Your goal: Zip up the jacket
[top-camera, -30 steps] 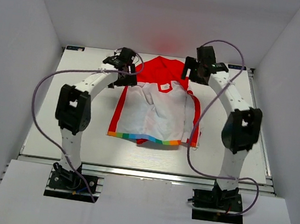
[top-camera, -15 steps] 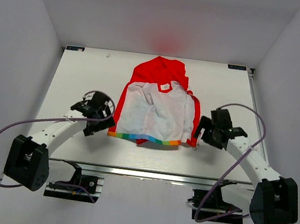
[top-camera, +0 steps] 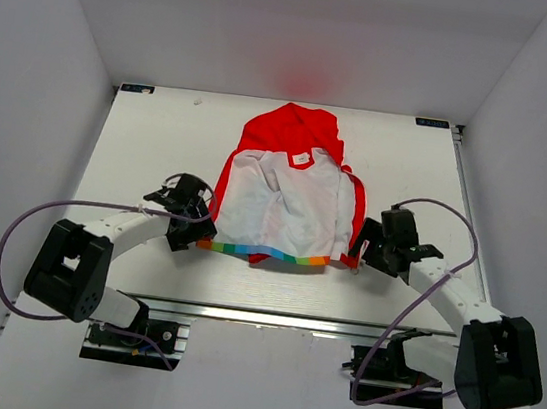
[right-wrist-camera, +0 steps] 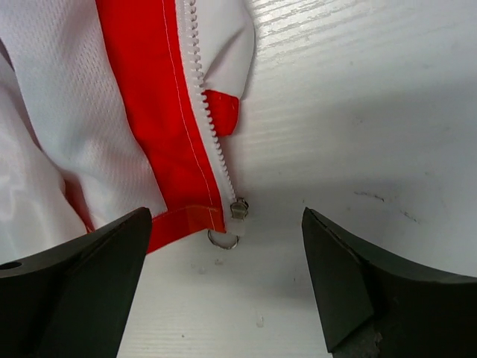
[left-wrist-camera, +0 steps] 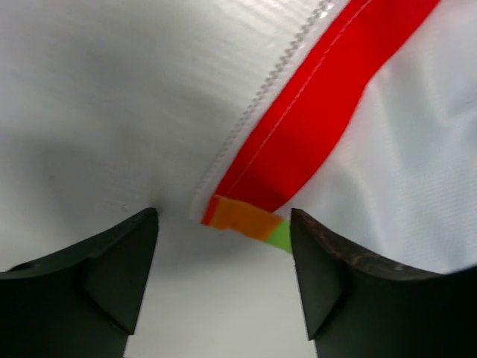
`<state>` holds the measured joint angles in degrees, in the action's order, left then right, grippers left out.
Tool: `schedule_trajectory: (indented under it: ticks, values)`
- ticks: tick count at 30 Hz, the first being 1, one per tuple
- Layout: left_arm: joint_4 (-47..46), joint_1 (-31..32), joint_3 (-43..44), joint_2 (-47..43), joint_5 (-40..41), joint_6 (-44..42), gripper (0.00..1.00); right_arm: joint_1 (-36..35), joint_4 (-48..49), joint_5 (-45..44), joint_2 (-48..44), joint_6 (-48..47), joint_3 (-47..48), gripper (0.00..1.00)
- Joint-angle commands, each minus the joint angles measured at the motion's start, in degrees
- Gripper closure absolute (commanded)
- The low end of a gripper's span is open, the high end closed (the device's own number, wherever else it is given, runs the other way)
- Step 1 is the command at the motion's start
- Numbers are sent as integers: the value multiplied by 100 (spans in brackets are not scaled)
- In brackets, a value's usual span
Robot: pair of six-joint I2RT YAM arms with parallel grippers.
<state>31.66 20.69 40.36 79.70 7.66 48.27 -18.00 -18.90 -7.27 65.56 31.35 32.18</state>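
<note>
Roughly: jacket (top-camera: pixel 283 206) hem corners between both open jaws.

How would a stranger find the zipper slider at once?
Find the open jacket lying on the white table. Follow its red-bordered edge beside the right gripper down to the near corner. There the zipper slider sits at the end of the white teeth, the only metal piece, with a small ring.

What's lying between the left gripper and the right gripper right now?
The jacket, its rainbow hem stretching across from the left gripper to the right gripper; the top external view shows it.
</note>
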Motion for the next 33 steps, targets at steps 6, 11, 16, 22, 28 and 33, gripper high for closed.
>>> schedule_trajectory:
  ticks: [6, 11, 16, 22, 28, 33]
  values:
    - [-1214, -21, -722, 81, -966, 24, 39, 25, 1089, 235, 607, -121, -107, 22]
    - [-1373, -21, -793, 151, -951, 16, 88, 25, 1467, 331, 739, -156, -274, 28]
    - [-1215, -21, -688, 37, -541, 7, 100, 25, 1679, 261, 765, -191, -397, 44]
    - [-811, -21, -512, -920, -116, -37, 100, 25, 1232, 16, 476, -358, -275, 100]
    - [-336, -21, -345, -2063, 209, -72, 100, 25, -733, -932, -253, -428, 682, 100]
    - [-29, -21, -187, -2450, 289, -125, 100, -133, -1950, -1119, -667, -832, 1667, 100]
